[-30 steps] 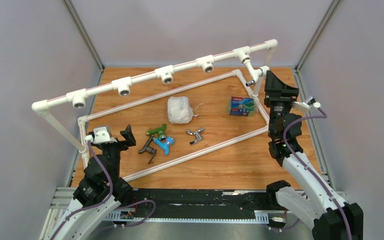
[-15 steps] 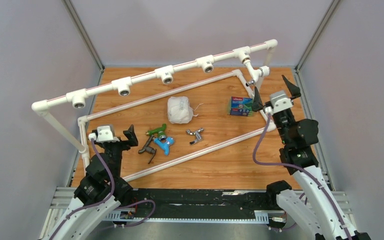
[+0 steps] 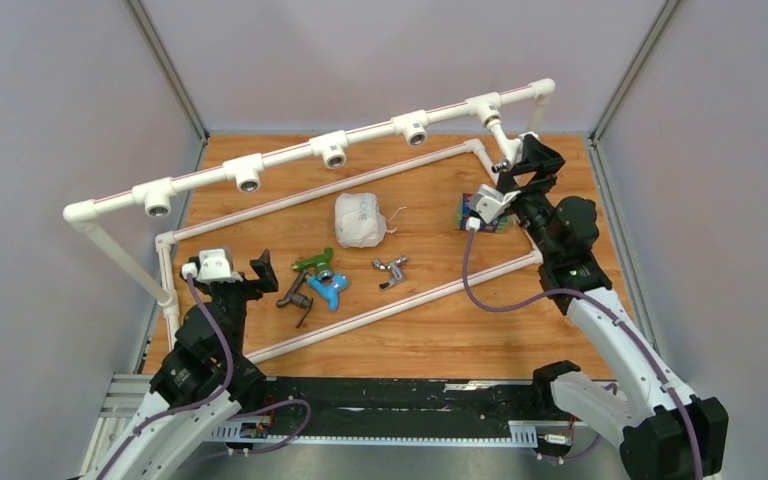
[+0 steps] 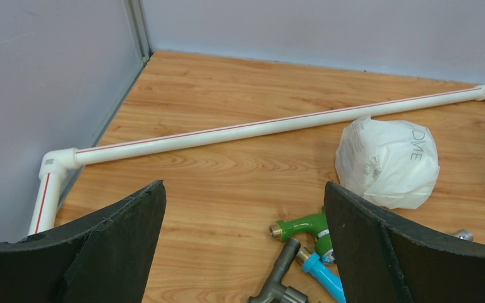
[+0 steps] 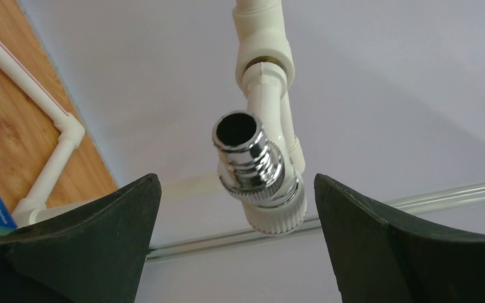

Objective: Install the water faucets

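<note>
Left gripper: jaws wide, empty, left of green plastic faucet and blue plastic faucet.
Right gripper: jaws wide, flanking white faucet with chrome spout, not touching.

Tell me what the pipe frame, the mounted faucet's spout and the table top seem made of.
Pipe frame: likely plastic, matt white, moulded joints.
Faucet spout: probably chromed metal, mirror-bright reflections.
Table top: wood or wood-look laminate, visible grain, slight sheen.

Varnished wood-grain table, smooth glossy white plastic pipe frame, white faucet at one o'clock with mirror-bright metal spout, matt rough black finger pads, crinkled white bag, glossy green faucet
</note>
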Tool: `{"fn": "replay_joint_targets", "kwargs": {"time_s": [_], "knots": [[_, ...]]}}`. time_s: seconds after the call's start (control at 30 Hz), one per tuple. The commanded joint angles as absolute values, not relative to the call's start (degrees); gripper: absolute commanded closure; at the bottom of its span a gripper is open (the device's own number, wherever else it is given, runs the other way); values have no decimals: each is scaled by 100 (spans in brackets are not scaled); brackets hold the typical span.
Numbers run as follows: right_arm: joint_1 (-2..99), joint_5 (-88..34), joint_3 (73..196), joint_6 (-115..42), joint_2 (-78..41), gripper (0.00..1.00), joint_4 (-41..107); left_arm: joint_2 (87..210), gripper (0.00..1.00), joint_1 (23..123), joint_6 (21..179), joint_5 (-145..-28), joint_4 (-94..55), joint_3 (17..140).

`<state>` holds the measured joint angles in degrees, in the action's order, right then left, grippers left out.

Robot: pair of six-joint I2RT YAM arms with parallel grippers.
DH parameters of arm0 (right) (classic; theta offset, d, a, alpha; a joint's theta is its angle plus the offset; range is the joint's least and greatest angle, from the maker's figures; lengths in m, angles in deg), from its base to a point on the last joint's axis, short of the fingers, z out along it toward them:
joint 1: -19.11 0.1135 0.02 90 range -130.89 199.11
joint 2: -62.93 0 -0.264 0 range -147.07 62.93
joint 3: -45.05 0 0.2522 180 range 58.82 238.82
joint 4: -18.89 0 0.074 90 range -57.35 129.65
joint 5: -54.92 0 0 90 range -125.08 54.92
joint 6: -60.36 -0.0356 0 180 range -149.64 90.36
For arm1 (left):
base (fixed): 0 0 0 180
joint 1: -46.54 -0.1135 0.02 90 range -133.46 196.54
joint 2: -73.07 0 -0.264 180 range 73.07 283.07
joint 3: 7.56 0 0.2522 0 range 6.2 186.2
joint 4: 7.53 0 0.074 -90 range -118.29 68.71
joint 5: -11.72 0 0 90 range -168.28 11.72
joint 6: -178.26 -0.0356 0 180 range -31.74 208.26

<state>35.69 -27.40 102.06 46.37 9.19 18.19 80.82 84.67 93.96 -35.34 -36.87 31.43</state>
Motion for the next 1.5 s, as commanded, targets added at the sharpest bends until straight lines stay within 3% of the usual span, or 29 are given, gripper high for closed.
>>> {"fn": "replay_joint_targets", "kwargs": {"time_s": [0.0,0.07,0.2,0.27,0.37,0.57,0.6,0.7,0.83,1.0,1.23,1.4,1.47], "knots": [[3572,-2497,10671,4903,651,3,1147,8160,0,8442,9380,-3521,-3606,3204],[3563,-2506,10759,4754,440,9,1077,8160,0,8442,9380,-3512,-3615,3212],[3572,-2506,10917,4008,185,28,1015,8151,0,8442,9362,-3521,-3597,3213],[3572,-2480,11014,3341,141,44,997,8160,0,8442,9354,-3547,-3580,3212],[3572,-2261,11032,1911,219,59,788,8151,0,8442,9354,-3591,-3571,3212],[3572,-2636,10847,-2262,299,88,-512,8160,0,8442,9345,-3661,-3509,3169],[3563,-2855,10821,-2931,290,90,-697,8168,0,8442,9336,-3670,-3492,3160],[3563,-3899,10690,-5686,202,82,-1085,8160,0,8442,9310,-3706,-3457,3125],[3563,-4745,10497,-8704,79,100,-1051,8160,0,8442,9362,-3592,-3448,3116],[3554,-5370,10066,-11836,-52,100,-1077,8098,0,8442,9424,-3477,-3404,3037],[3563,-6126,9767,-13009,9,93,-989,8195,0,8442,9433,-3451,-3386,2984],[3537,-6101,9556,-12615,140,53,-1401,8344,0,8442,9442,-3512,-3386,2993],[3502,-6048,9477,-12273,246,30,-1525,8397,0,8442,9433,-3530,-3404,3002]]}}
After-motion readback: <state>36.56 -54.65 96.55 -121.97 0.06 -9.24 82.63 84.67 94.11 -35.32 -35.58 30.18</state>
